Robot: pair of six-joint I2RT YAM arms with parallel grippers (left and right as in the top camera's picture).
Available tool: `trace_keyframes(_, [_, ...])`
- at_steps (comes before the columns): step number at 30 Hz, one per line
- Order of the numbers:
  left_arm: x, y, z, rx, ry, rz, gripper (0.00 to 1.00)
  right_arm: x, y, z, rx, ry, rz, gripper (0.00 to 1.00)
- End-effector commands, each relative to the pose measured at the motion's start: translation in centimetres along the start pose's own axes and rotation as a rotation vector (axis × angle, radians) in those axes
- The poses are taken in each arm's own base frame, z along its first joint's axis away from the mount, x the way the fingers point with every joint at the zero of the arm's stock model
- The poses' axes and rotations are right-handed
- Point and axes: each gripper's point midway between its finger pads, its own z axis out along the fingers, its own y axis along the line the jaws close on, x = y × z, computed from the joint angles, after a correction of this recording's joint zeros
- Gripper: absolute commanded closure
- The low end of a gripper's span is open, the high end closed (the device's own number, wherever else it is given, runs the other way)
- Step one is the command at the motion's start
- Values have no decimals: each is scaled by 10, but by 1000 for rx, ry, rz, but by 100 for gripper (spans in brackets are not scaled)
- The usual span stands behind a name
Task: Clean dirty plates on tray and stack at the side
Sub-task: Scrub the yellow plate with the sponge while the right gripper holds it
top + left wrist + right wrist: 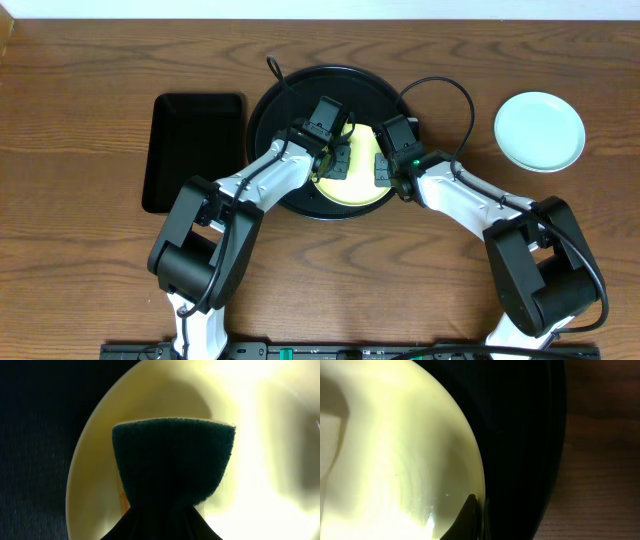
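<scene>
The pale yellow plate point(356, 191) lies in the large round black tray point(300, 85). My left gripper point(335, 160) is shut on a dark green sponge point(172, 460) and holds it over the yellow plate point(95, 470). In the left wrist view the gripper's fingers point(162, 522) show only as a dark shape under the sponge. My right gripper point(383, 170) is shut on the yellow plate's right rim point(395, 450), one finger point(472, 515) on the plate's inside next to the tray point(520, 435). A pale mint-blue plate point(540, 130) sits on the table at the right. No second mint-blue plate shows separately.
A black rectangular tray point(195, 150) with rounded corners lies left of the round tray. Both arms cross the tray's front edge. A black cable loops above the right arm point(440, 90).
</scene>
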Motion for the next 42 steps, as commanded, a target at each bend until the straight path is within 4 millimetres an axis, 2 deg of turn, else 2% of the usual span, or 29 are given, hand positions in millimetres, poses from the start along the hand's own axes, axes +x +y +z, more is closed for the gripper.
trace_keyframes(1, [18, 23, 28, -78, 51, 23, 92, 11, 0, 4, -1, 29, -18, 99])
trace_keyframes(8, [2, 27, 28, -89, -8, 60, 92, 11, 0, 4, -2, 28, -18, 99])
trace_keyframes(20, [10, 34, 45, -112, 13, 81, 92, 11, 0, 4, -2, 28, -18, 99])
trace_keyframes(27, [-6, 35, 45, -119, -47, 120, 92, 11, 0, 4, -2, 28, -18, 99])
trace_keyframes(37, [-17, 55, 44, -132, -76, 77, 92, 10, 0, 4, -3, 27, -25, 99])
trace_keyframes(42, [-37, 56, 42, -120, -155, 66, 92, 10, 0, 4, -3, 27, -25, 99])
